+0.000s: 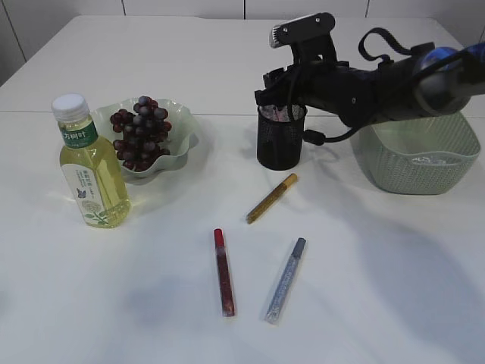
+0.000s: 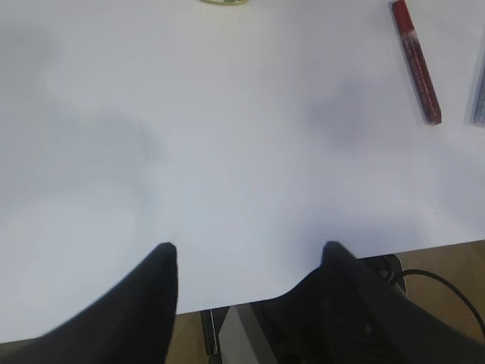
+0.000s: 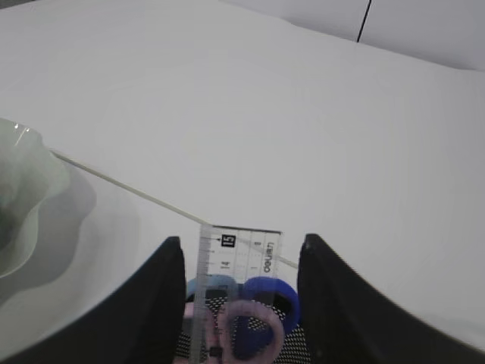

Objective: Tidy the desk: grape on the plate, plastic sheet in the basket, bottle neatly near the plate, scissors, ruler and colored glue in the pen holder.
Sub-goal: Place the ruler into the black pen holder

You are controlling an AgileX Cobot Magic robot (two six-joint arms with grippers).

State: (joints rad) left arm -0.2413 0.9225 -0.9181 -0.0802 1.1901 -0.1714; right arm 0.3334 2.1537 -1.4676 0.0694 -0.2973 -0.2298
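**Ruler Goes Into the Pen Holder, Three Glue Pens Left on the Desk**

The right gripper point(image 3: 239, 303) hangs directly over the pen holder point(image 1: 280, 140), its jaws standing apart on either side of a clear ruler point(image 3: 236, 265) that rises between them, with the scissors point(image 3: 246, 322) handles just below. Whether the fingers touch the ruler cannot be told; there appears to be a gap on each side. The risk here is plain: if the arm lifts away at a slant, a finger could catch the ruler's top edge and tip the light mesh cup, spilling what it holds. The left gripper point(image 2: 246, 262), jaws wide and empty, hovers above bare table, with the red glue pen point(image 2: 415, 61) well ahead and to its right. The gold glue pen point(image 1: 271, 198) and the silver glue pen point(image 1: 286, 280) lie below the right gripper, toward the front of the desk. Grapes point(image 1: 140, 131) sit on the plate point(image 1: 182, 121), the bottle point(image 1: 89, 167) just beside it; the basket point(image 1: 420, 155) stands under the right arm.
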